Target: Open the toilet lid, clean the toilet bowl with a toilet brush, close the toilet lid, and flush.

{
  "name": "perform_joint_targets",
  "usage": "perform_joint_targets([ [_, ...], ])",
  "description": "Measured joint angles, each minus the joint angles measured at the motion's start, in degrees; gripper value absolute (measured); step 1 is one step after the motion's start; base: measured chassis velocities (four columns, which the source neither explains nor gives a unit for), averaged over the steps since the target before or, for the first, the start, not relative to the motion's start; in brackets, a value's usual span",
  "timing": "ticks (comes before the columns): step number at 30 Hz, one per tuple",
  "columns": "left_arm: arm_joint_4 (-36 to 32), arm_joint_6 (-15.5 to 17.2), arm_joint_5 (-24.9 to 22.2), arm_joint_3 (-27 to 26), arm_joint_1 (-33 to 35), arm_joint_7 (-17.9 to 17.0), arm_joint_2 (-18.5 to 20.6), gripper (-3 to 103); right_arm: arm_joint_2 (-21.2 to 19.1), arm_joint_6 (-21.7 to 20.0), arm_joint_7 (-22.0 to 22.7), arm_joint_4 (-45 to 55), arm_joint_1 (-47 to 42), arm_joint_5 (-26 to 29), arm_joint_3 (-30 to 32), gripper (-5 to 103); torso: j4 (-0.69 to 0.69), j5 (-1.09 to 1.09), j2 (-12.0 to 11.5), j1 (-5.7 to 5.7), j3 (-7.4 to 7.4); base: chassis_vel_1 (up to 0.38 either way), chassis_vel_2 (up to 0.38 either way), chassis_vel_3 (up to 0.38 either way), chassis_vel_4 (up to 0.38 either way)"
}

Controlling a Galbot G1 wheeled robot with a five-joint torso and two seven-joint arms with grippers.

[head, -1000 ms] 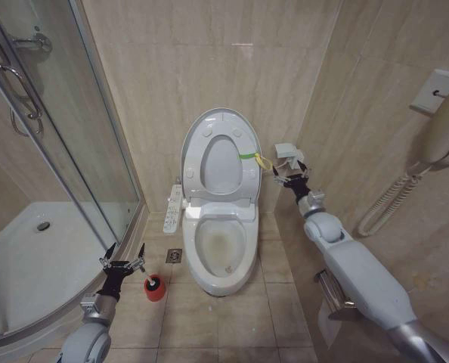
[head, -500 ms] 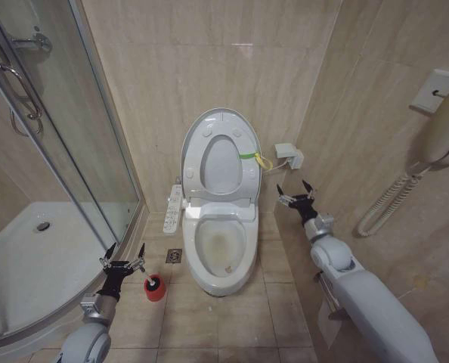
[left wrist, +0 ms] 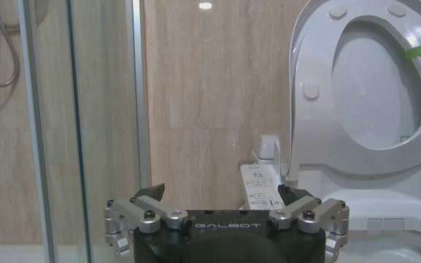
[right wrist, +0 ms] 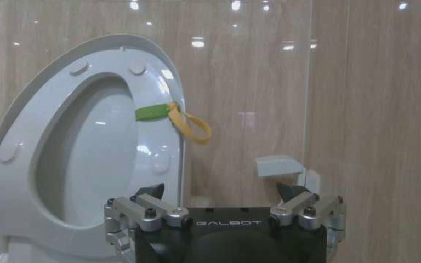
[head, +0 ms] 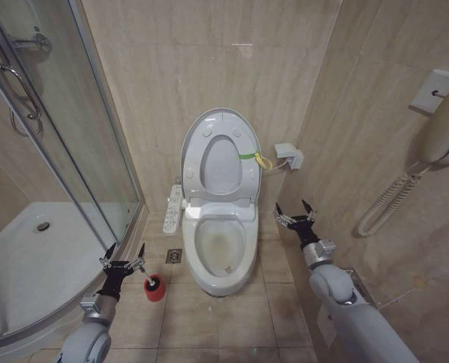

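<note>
- While its fingers stand spread and empty, the right tool (head: 295, 212) hangs just right of the toilet bowl (head: 223, 249), clear of it.
- Equally spread and empty, the left tool (head: 124, 257) hovers above the floor, just beside the toilet brush (head: 154, 285), which stands in its red holder (head: 155, 292) left of the bowl.
- Behind the bowl, the toilet lid (head: 221, 155) stands raised against the wall, seat up with it, its green strap (head: 246, 156) and yellow loop (head: 263, 161) at the right edge.
</note>
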Motion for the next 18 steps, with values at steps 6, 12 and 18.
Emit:
perform_joint_targets([
  [6, 0.0, 0.0, 0.0, 0.0, 0.0, 0.0, 0.0, 100, 1.4, 0.9, -0.4, 1.0, -2.2, -1.4, 0.8, 99, 0.0, 0.0, 0.0, 0.0, 0.0, 0.0, 0.0, 0.0, 0.0],
  [12, 0.0, 0.0, 0.0, 0.0, 0.0, 0.0, 0.0, 100, 3.0, 1.5, -0.4, 1.9, -4.3, -2.7, 1.1, 99, 0.0, 0.0, 0.0, 0.0, 0.0, 0.0, 0.0, 0.0, 0.0],
  [18, 0.0, 0.0, 0.0, 0.0, 0.0, 0.0, 0.0, 100, 4.5, 2.4, -0.5, 2.4, -6.5, -4.3, 1.4, 99, 0.0, 0.01, 0.0, 0.01, 0.0, 0.0, 0.0, 0.0, 0.0],
])
